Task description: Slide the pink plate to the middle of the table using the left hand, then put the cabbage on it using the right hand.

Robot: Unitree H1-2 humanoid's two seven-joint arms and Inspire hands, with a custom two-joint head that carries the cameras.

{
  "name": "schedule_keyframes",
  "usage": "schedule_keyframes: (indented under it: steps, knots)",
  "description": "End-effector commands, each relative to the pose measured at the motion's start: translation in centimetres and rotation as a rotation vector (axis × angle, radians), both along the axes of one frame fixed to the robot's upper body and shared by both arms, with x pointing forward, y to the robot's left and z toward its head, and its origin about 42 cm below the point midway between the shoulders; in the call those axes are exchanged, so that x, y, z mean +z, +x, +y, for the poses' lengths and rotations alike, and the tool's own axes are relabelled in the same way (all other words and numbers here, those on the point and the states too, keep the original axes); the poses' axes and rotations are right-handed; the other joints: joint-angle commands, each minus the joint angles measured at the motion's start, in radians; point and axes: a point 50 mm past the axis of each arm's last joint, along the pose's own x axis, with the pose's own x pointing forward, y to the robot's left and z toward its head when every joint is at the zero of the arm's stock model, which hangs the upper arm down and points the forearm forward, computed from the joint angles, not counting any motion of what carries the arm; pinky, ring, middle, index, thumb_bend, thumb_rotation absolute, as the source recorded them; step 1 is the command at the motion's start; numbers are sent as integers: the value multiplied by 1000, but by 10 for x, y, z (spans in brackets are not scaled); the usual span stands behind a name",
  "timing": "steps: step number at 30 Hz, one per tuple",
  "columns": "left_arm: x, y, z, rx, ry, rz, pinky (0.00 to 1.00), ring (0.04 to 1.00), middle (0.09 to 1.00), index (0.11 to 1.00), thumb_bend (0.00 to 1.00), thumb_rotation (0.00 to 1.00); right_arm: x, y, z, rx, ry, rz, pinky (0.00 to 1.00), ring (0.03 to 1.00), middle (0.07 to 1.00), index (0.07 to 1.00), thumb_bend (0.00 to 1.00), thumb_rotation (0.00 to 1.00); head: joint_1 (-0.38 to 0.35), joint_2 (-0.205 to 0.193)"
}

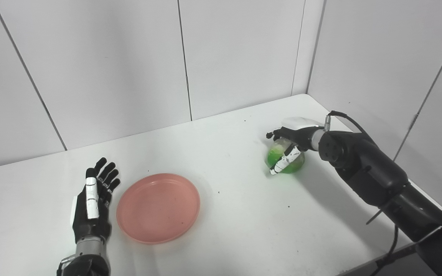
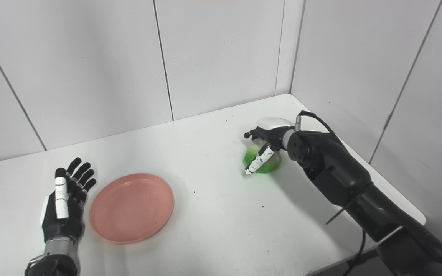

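The pink plate (image 1: 158, 207) lies flat on the white table (image 1: 228, 214), left of its centre. My left hand (image 1: 91, 203) stands just left of the plate's rim, fingers spread and straight, holding nothing. The green cabbage (image 1: 287, 158) rests on the table at the right, near the back corner. My right hand (image 1: 291, 141) sits over its top with fingers curled around it and the thumb down its front. The cabbage still touches the table.
Grey wall panels close the table at the back and on the right, near the cabbage. The table's front right edge (image 2: 397, 226) runs under my right forearm. A cable loops off the right wrist.
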Motion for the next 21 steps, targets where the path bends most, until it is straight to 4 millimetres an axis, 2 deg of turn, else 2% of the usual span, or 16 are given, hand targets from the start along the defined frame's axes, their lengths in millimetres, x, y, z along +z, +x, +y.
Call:
schedule_keyframes:
  steps: [1,7,12,16,21]
  knots:
    - [-9,-6,3,-9,-5,10,895,884,864,845,724,908,18,4,-10,-7,-35,-25,1000,875,865,870,1000,420,0,0]
    - [-8,-7,3,-2,-7,14,880,877,861,841,728,901,20,3,-17,1,-58,-44,1000,904,864,857,1000,384,-1,2]
    - [-8,-8,2,-5,-11,20,877,880,863,842,732,894,21,1,-18,20,-100,-79,1000,949,912,860,1000,419,0,2]
    - [-9,-8,3,-4,-5,17,874,878,856,832,729,892,22,-2,-18,36,-81,-131,1000,953,929,867,1000,404,0,5]
    - [-9,-8,4,-7,6,10,842,871,856,835,735,898,26,-3,-18,47,-58,-164,1000,998,997,929,1000,360,0,5]
